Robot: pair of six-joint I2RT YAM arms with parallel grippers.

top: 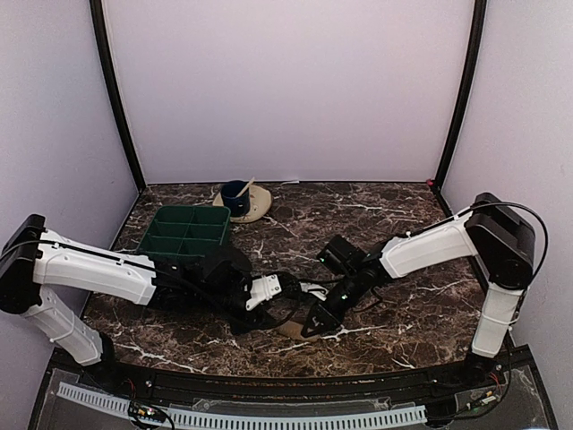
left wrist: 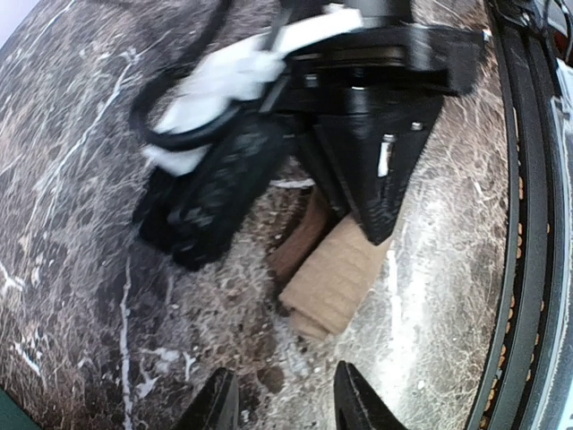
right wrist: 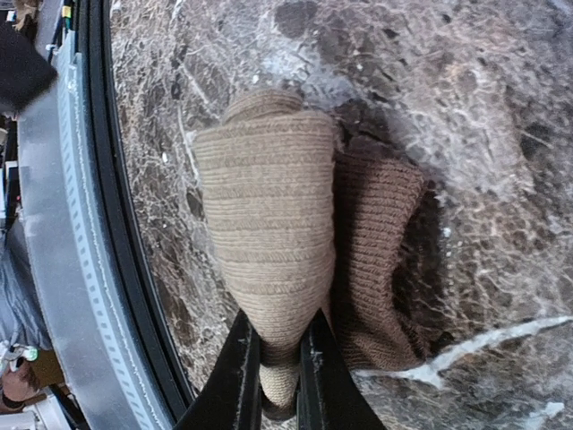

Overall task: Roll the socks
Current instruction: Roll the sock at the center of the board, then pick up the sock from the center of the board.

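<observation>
The socks [right wrist: 269, 224] lie as a short tan roll with a darker brown fold [right wrist: 380, 260] beside it, on the marble table near its front edge [top: 292, 329]. My right gripper [right wrist: 279, 381] is shut on the near end of the tan roll. In the top view it [top: 315, 320] points down and to the left onto the cloth. The left wrist view shows the roll [left wrist: 333, 279] sticking out from under the black right fingers [left wrist: 376, 179]. My left gripper [left wrist: 285, 405] stands open a short way off the roll's free end, with nothing between its fingers [top: 277, 300].
A green compartment tray [top: 183, 231] stands at the back left. Behind it is a beige saucer with a blue cup [top: 242, 199]. The black front rail [right wrist: 116, 269] runs close beside the socks. A black cable [top: 313, 288] loops between the two wrists.
</observation>
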